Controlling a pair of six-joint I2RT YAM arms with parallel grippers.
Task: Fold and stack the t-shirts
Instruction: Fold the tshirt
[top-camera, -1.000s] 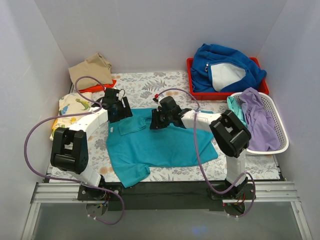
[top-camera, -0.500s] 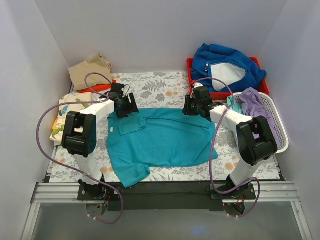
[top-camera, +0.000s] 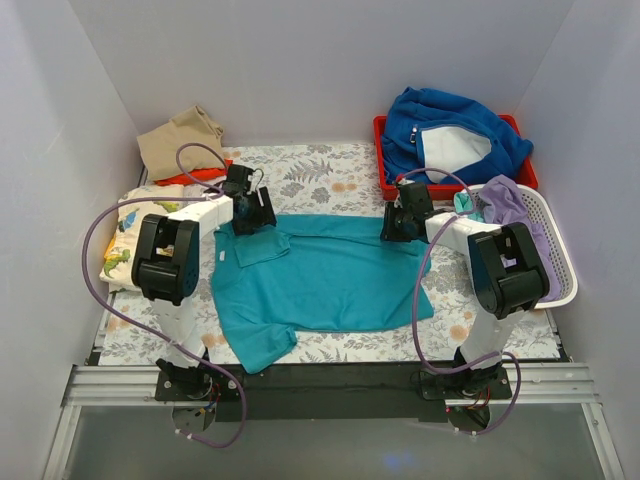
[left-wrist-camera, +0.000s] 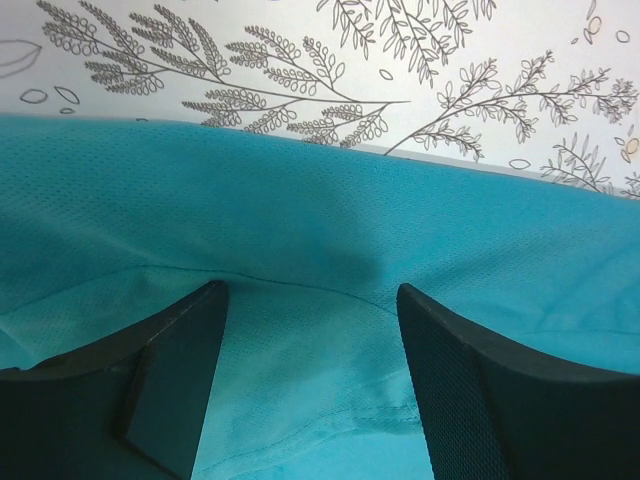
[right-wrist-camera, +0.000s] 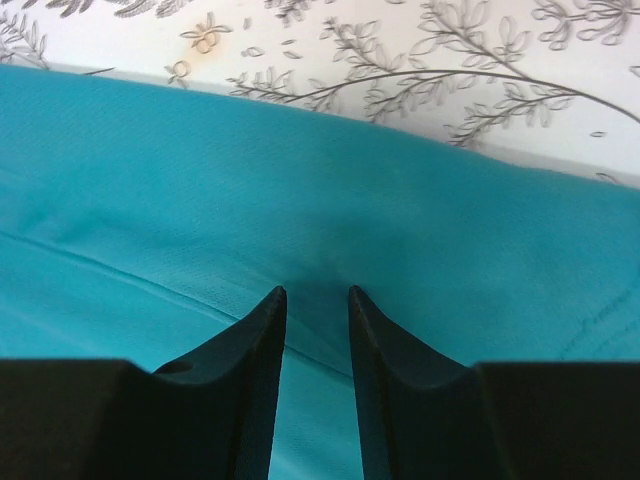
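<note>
Resting my left gripper (left-wrist-camera: 310, 288), jaws wide, and my right gripper (right-wrist-camera: 316, 290), jaws narrow, on the far edge of the teal t-shirt (top-camera: 320, 275), which is spread on the leaf-print table (top-camera: 320, 165); I cannot tell whether the right pinches cloth.

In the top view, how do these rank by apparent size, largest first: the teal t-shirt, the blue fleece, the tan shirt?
1. teal t-shirt
2. blue fleece
3. tan shirt
The last two lie farther from the camera, so real sizes may differ.
</note>
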